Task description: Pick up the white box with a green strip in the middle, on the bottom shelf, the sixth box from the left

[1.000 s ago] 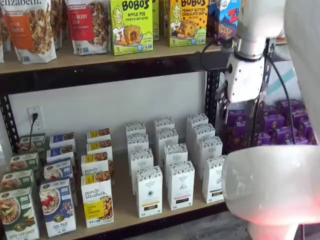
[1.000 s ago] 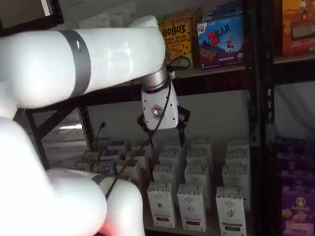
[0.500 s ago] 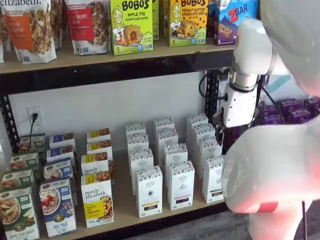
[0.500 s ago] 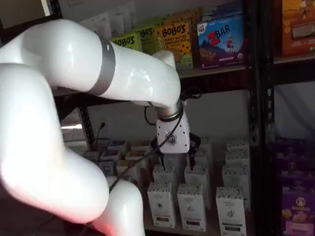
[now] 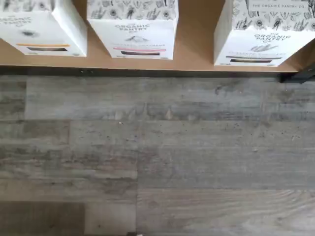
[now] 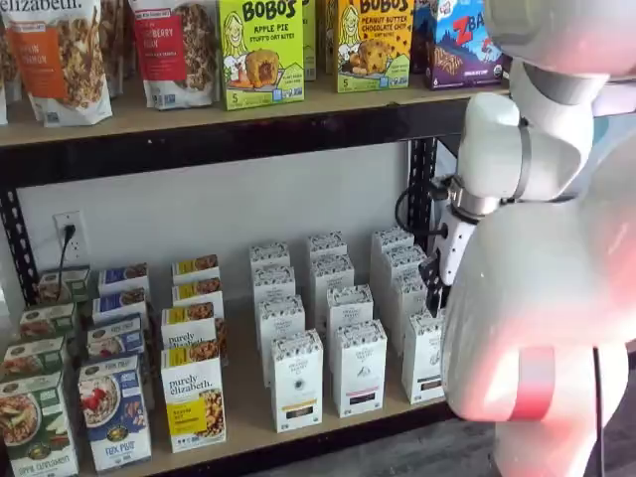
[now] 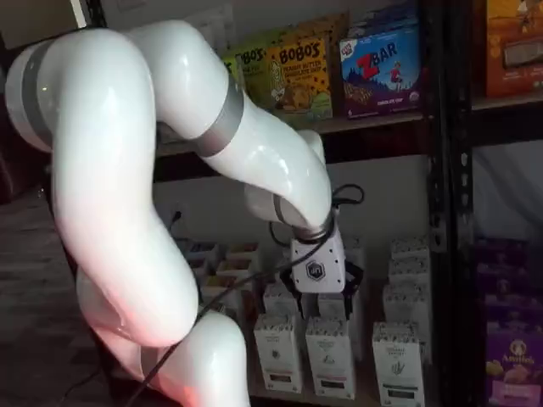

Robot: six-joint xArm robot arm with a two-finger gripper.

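The white box (image 6: 424, 358) stands at the front right of the white cartons on the bottom shelf (image 6: 248, 412). It has a patterned top and a dark greenish strip. It also shows in a shelf view (image 7: 397, 366) and in the wrist view (image 5: 263, 32), next to a pink-strip carton (image 5: 133, 27) and an orange-strip carton (image 5: 37, 24). My gripper (image 6: 433, 296) hangs in front of the white cartons, over the floor before the shelf. In a shelf view (image 7: 321, 297) it sits low in front of the middle cartons. Its fingers show side-on, with no box in them.
Several rows of like white cartons (image 6: 328, 308) fill the shelf's right half, with granola and cereal boxes (image 6: 189, 393) to the left. A black upright (image 6: 422, 189) stands behind the gripper. Purple boxes (image 7: 509, 356) fill the neighbouring rack. Grey plank floor (image 5: 157, 157) lies before the shelf edge.
The arm has swung down and in towards the shelf. The gripper dropped from upper-shelf height to a spot in front of the white cartons on the bottom shelf.
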